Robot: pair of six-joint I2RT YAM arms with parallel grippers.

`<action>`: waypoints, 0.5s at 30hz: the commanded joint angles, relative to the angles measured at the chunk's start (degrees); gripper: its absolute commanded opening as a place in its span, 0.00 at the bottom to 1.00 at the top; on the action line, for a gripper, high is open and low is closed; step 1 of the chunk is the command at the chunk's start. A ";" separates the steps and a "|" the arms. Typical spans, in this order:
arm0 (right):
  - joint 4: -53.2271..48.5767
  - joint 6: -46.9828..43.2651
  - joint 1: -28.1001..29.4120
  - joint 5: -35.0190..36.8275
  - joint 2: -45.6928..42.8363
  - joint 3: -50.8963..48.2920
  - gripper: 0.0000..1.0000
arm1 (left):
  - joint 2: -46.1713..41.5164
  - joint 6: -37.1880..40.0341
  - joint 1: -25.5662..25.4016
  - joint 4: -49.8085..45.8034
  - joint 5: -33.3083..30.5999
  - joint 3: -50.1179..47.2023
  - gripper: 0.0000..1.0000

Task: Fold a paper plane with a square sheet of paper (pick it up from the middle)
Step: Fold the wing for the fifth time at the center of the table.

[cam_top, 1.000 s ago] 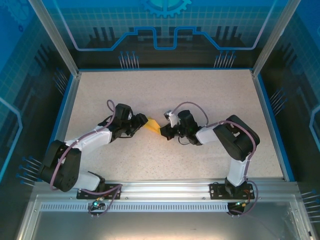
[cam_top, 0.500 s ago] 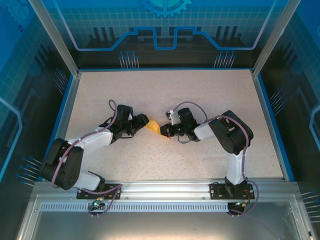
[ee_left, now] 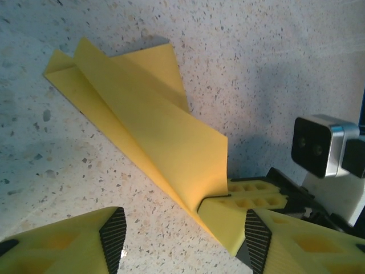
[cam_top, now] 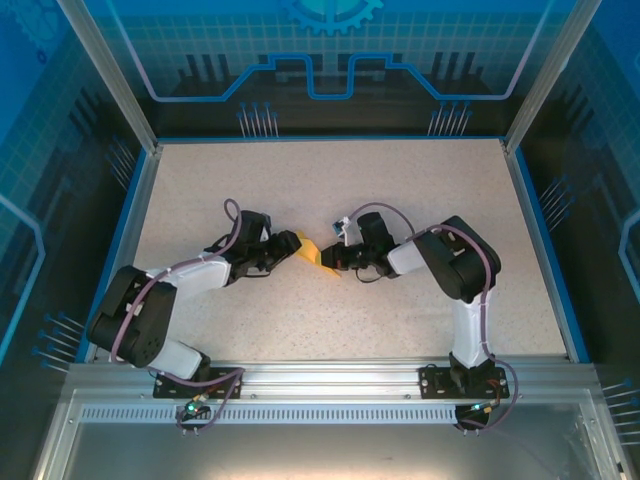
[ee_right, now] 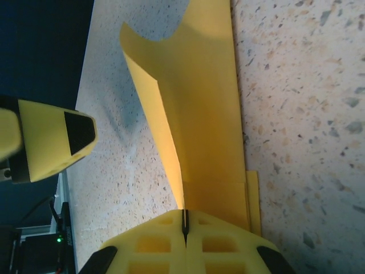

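Nearest us, the left end effector (ee_left: 183, 240) stood about half open with nothing between its jaws, low over the desk (ee_left: 296, 51) and just short of the paper's near edge. Just beyond it the right end effector (ee_right: 183, 231) was shut tight, pinching one end of the paper plane (ee_left: 142, 120) along its central crease. The paper sat mid-desk, between the two arms.

We judged the folding well under way. The flat square was gone and the sheet was doubled into a long, narrow wedge with layered flaps. One flap lay on the desk and one stood up along the spine. Further out, the far end showed stepped corners rather than one sharp point, though the angle possibly hid the nose.

Left to do, in our judgement: bring the wings down evenly, press the creases flat, then let go.
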 commanded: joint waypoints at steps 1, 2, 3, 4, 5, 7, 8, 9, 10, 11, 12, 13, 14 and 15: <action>-3.15 2.37 -1.16 -1.14 2.16 0.66 0.00 | 1.25 2.81 -0.85 2.03 1.44 0.74 0.58; -3.53 2.75 -1.25 -1.27 2.43 0.71 0.00 | 1.51 3.13 -1.07 2.33 1.50 0.82 0.56; -3.74 3.09 -1.30 -1.51 2.66 0.63 0.00 | 1.92 3.43 -1.26 2.68 1.53 0.98 0.54; -4.24 3.28 -1.34 -1.58 2.80 0.70 0.00 | 2.29 3.65 -1.41 2.87 1.69 1.13 0.51; -4.82 3.42 -1.33 -1.65 2.96 2.27 0.00 | 2.59 3.81 -1.52 3.14 1.67 1.16 0.49; -5.88 3.43 -1.44 -2.08 3.35 2.88 0.00 | 3.37 4.06 -1.77 3.74 1.54 1.27 0.44; -6.09 3.46 -1.42 -2.41 3.50 3.10 0.00 | 3.78 4.16 -1.84 4.06 1.61 1.27 0.41; -6.59 3.31 -1.56 -2.74 3.72 3.41 0.00 | 4.19 4.17 -1.95 4.60 1.64 1.26 0.39; -7.39 3.18 -1.60 -3.01 3.85 3.72 0.00 | 4.51 4.18 -2.02 5.14 1.69 1.27 0.36; -7.92 3.09 -1.61 -3.22 4.01 3.97 0.00 | 4.87 4.27 -2.06 5.74 1.87 1.40 0.34; -8.72 2.93 -1.61 -3.33 4.18 4.34 0.00 | 5.26 4.42 -2.07 6.44 2.18 1.59 0.32; -9.65 2.68 -1.70 -3.32 4.34 4.56 0.00 | 5.60 4.71 -2.27 6.87 2.22 1.91 0.30; -10.32 2.64 -1.77 -3.34 4.47 4.80 0.00 | 6.08 4.97 -2.40 6.96 2.19 2.24 0.29; -10.66 2.74 -1.87 -3.56 4.72 5.00 0.00 | 6.47 5.33 -2.48 7.26 2.20 2.59 0.28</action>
